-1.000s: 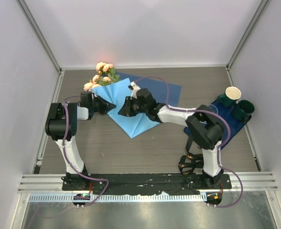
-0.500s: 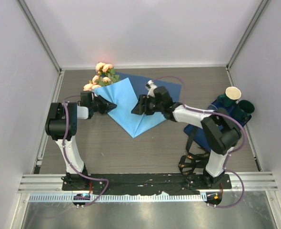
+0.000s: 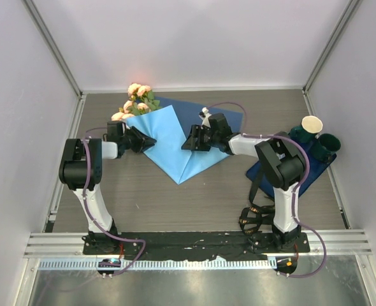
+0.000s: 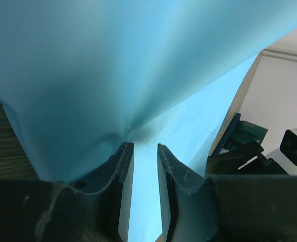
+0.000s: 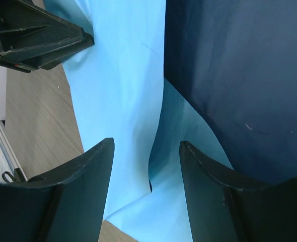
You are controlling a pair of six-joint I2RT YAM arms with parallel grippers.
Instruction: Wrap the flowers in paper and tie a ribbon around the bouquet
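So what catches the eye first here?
The light blue paper, folded in the middle of the table, with pink roses poking out at its far-left end. A robot hand sits at each side: the left hand at its left edge, the right hand open over its right side.

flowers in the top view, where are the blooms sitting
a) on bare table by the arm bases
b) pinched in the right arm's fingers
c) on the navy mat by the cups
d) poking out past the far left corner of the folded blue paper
d: the flowers stick out beyond the far left corner of the paper, clear of both arms' fingers.
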